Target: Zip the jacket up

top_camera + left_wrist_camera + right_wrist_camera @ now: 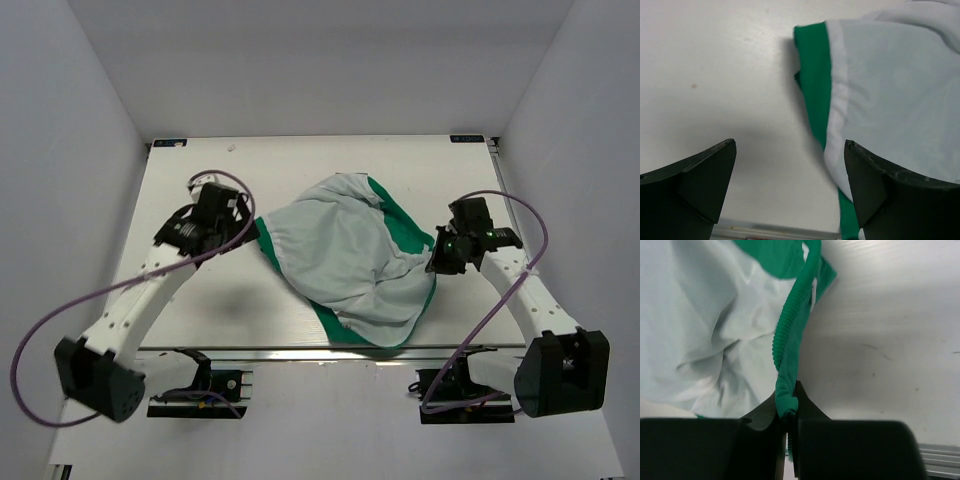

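Hem (786, 325) of the jacket (350, 260) runs straight ahead from the right gripper (788, 412), jaws pinching its end; left gripper (790, 145), jaws apart and empty, has the edge ahead-right.

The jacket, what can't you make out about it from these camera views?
- Zipper teeth and slider: in no view; the top view shows the jacket lining-up and folded over itself.
- Outer front: top view, hidden beneath that lining.
- Left wrist view: jacket cut off by the top and right edges, beyond the open left gripper.
- Right wrist view: how much ribbed hem the right gripper pinches, hidden by its fingers.
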`<control>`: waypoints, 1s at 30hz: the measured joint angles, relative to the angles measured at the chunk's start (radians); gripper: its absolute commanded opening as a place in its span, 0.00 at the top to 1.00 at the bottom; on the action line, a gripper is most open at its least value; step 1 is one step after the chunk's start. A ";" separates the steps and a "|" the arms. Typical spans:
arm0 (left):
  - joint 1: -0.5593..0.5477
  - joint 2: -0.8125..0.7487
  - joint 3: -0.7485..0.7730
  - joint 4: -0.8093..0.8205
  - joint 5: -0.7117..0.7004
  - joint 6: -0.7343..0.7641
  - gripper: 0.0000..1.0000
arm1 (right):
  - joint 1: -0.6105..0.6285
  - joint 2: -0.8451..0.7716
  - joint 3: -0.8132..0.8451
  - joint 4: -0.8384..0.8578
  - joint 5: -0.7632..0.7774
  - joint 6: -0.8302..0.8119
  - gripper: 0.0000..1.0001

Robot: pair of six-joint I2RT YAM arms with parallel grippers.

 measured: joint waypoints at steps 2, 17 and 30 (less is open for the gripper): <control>0.000 0.124 0.063 0.046 0.027 0.051 0.02 | -0.004 -0.009 0.004 -0.004 0.053 0.007 1.00; 0.000 0.903 0.528 0.220 0.197 0.302 0.02 | -0.019 0.113 0.036 0.051 0.123 -0.013 1.00; 0.001 0.982 0.649 0.186 0.179 0.328 1.00 | -0.019 0.161 0.169 0.071 0.034 -0.040 1.00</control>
